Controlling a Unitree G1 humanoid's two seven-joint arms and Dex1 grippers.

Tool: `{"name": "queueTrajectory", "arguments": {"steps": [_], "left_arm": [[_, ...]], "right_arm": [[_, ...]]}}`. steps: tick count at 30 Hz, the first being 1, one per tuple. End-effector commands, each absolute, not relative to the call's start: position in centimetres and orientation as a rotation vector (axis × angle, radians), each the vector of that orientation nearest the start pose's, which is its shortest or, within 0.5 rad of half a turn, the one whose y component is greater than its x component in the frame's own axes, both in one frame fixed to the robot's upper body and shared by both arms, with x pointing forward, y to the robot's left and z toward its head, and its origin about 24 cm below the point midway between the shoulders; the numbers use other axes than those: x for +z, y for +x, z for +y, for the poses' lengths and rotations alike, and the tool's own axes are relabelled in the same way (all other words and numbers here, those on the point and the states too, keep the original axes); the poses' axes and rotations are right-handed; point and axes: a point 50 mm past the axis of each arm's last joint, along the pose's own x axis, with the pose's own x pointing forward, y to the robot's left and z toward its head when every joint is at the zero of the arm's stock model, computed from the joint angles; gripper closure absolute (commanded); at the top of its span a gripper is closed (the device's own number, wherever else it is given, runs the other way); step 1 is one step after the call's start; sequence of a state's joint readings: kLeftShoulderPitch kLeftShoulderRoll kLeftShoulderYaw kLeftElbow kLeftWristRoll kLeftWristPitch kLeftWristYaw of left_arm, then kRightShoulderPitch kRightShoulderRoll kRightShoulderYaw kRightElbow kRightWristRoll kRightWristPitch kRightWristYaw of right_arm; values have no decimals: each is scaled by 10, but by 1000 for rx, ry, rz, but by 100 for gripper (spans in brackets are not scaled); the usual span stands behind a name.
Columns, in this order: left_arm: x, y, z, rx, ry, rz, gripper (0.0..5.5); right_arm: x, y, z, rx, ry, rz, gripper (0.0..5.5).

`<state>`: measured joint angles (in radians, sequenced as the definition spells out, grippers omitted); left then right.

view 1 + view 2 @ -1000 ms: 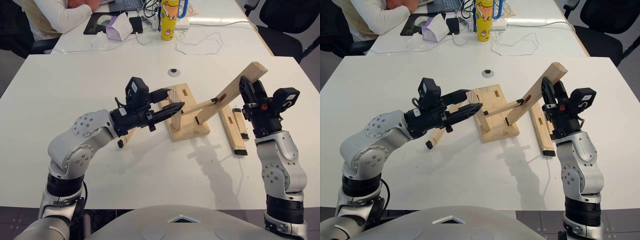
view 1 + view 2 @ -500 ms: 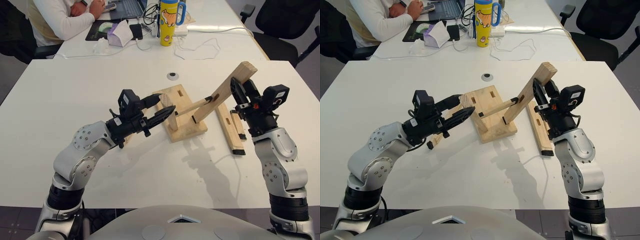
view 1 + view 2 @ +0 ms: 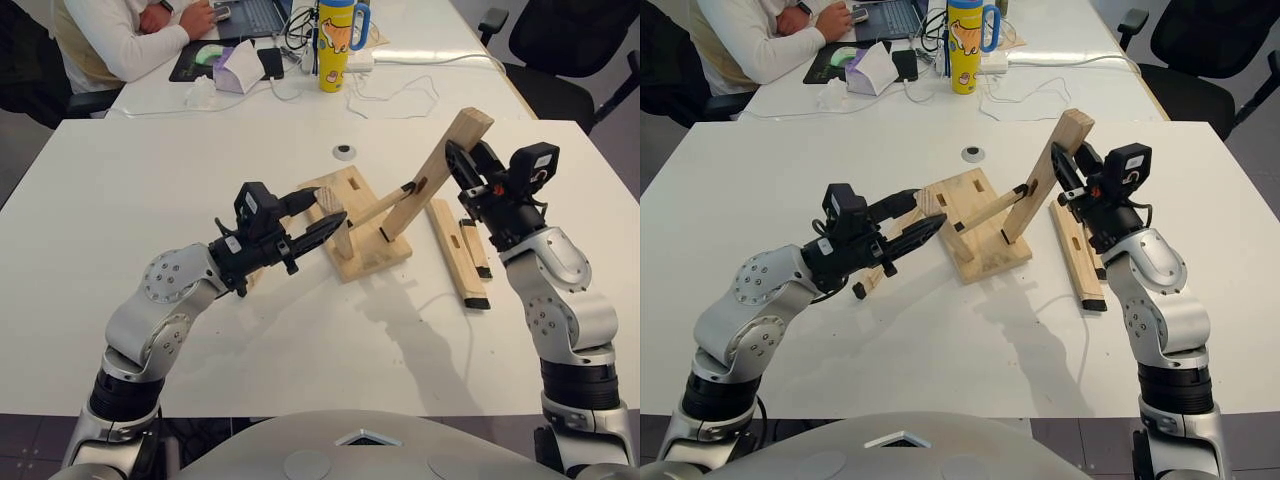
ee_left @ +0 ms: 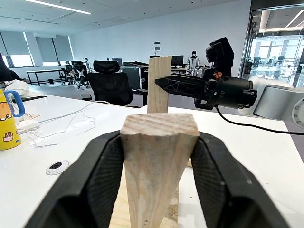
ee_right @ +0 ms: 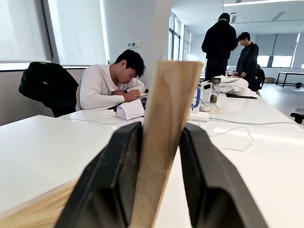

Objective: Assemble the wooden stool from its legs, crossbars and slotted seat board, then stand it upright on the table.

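While the left pincer (image 3: 332,206) clamps an upright leg (image 4: 156,161) on the seat board (image 3: 378,252) mid-surface (image 3: 300,330), the right pincer (image 3: 463,165) grips a tilted leg (image 3: 402,213). A crossbar (image 3: 378,207) runs between them, and a spare leg (image 3: 458,250) lies at the board's 3 o'clock.

The seat board (image 3: 370,255) is lying mid-worktop (image 3: 150,170); a spare leg (image 3: 462,265) is lying to its right, beside a crossbar (image 3: 479,255).
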<state>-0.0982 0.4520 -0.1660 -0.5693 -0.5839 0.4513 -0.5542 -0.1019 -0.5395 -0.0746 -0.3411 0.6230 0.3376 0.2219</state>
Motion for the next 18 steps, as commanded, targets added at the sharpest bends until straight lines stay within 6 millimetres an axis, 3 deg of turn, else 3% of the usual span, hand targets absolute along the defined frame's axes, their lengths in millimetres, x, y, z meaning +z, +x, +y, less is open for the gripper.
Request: {"name": "queueTrajectory", "arguments": {"steps": [1, 4, 9, 18], "left_arm": [[104, 216, 120, -1030, 9, 192, 341], [105, 217, 120, -1026, 8, 186, 341], [104, 219, 121, -1007, 4, 186, 341], [106, 220, 126, -980, -28, 178, 341]], "right_arm": [[41, 241, -241, 246, -66, 621, 439], [43, 244, -244, 252, -104, 607, 439], [56, 244, -223, 413, -189, 464, 438], [42, 235, -239, 403, -229, 478, 436]]}}
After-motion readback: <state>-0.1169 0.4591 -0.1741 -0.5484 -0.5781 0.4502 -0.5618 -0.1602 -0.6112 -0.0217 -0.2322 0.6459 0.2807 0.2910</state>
